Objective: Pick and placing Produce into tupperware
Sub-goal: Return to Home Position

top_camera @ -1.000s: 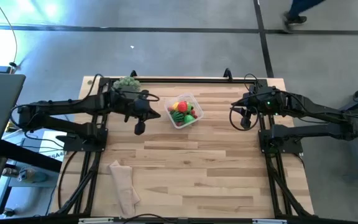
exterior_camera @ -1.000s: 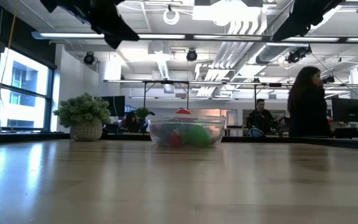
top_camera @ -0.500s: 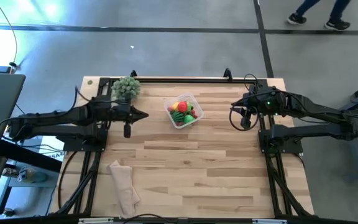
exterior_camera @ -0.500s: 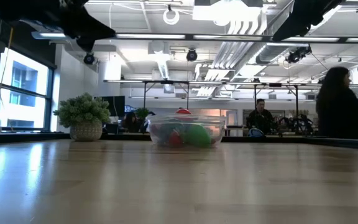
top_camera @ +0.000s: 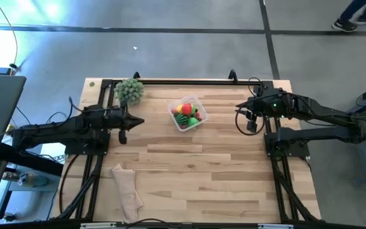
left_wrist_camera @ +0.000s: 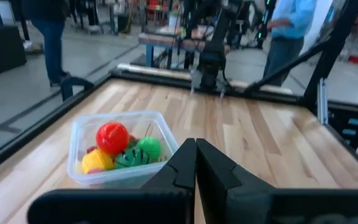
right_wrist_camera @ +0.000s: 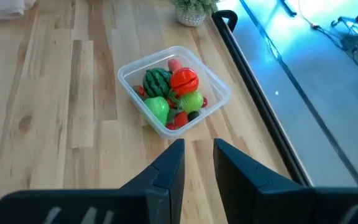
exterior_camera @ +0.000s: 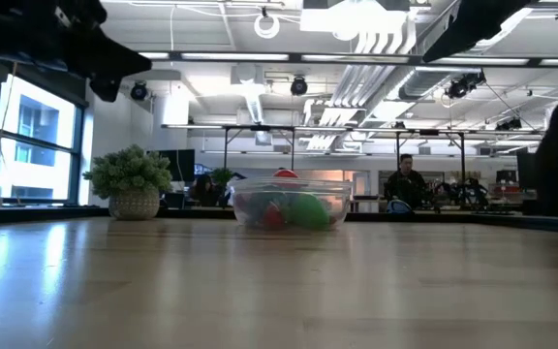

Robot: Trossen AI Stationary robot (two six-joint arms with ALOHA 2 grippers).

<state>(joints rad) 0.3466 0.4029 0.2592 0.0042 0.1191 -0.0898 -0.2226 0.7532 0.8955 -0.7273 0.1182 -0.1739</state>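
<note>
Evidently the Produce (right_wrist_camera: 173, 93) sits heaped inside the tupperware (right_wrist_camera: 219, 94), with the watermelon ball (right_wrist_camera: 156, 81) and a red tomato (right_wrist_camera: 184, 79) uppermost. The left gripper (left_wrist_camera: 195, 152) hangs well away from the tupperware on one side, fingers pressed together on nothing. The right gripper (right_wrist_camera: 196, 149) hangs well away on the opposite side, a gap showing between its empty fingers. The toys look light, hard and glossy, so they would probably roll or slip; a pinch across the widest middle suits them. The tupperware seems thin and light, likely to skid if nudged, and is best taken by one wall at the rim.
</note>
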